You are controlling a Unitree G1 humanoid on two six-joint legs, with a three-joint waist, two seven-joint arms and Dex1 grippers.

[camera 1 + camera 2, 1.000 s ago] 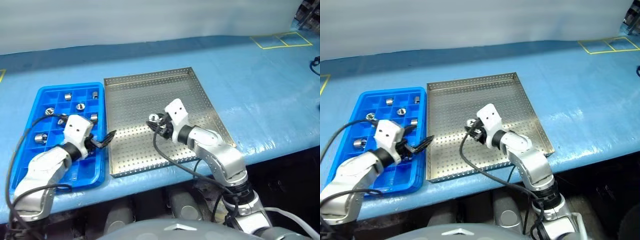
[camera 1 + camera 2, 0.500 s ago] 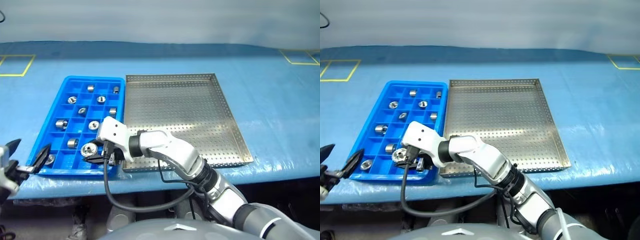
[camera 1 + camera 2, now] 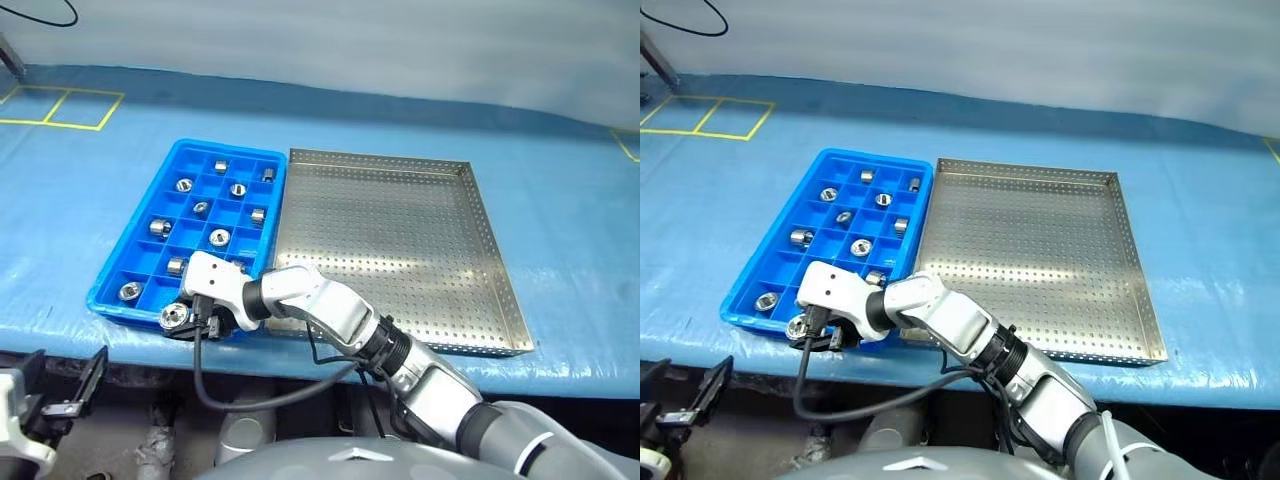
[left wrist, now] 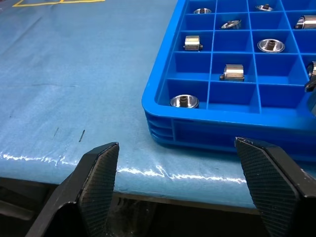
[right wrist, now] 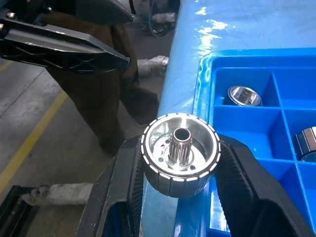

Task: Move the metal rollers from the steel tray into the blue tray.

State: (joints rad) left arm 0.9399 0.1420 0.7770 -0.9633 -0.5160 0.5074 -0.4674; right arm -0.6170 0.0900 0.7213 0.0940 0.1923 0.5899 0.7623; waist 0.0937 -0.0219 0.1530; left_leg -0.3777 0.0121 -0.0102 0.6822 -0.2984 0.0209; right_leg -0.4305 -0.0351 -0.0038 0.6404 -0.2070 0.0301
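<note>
Just beyond the right gripper (image 3: 190, 325), which pinches a roller (image 5: 179, 153) bore-up at the blue tray's (image 3: 139, 252) near edge, lie open compartments; left gripper (image 4: 180, 190) hangs spread, farther off.

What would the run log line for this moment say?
right gripper: shut on roller, at near edge of blue tray | left gripper: jaws open, empty, off the table | steel tray: no rollers
</note>
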